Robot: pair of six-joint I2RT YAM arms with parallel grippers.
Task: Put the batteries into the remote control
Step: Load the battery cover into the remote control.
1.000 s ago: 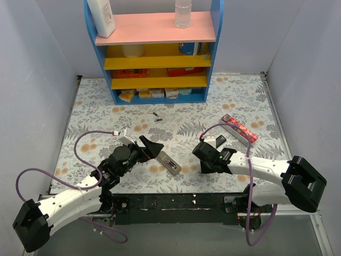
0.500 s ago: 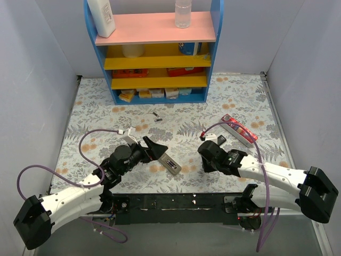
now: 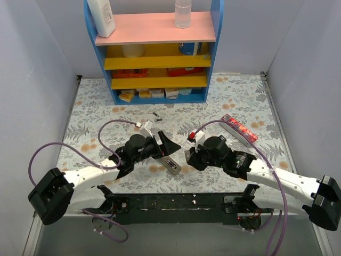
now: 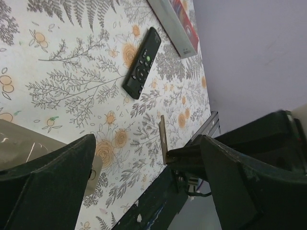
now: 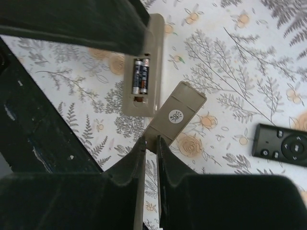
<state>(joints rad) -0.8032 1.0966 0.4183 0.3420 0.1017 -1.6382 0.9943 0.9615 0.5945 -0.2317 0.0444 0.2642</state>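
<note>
The remote control (image 5: 144, 103) lies back up, its compartment open with two batteries (image 5: 140, 75) inside; it also shows in the top view (image 3: 172, 165). My right gripper (image 5: 151, 143) is shut on one end of the flat grey cover piece (image 5: 176, 114), held just beside the remote's lower end. My left gripper (image 3: 169, 147) is open wide above the remote's far end, and one of its fingers (image 5: 72, 19) crosses the top of the right wrist view. In the left wrist view the cover (image 4: 162, 138) shows edge-on. Two loose batteries (image 3: 156, 117) lie far back on the table.
A slim black remote (image 4: 142, 63) lies right of the work spot, also seen in the right wrist view (image 5: 283, 146). A red and white box (image 3: 239, 129) lies further right. A blue shelf unit (image 3: 160, 53) stands at the back. The table's near edge (image 5: 29, 134) is close.
My right arm has swung left and brought the cover piece next to the remote. My left gripper has moved right, over the remote's far end.
</note>
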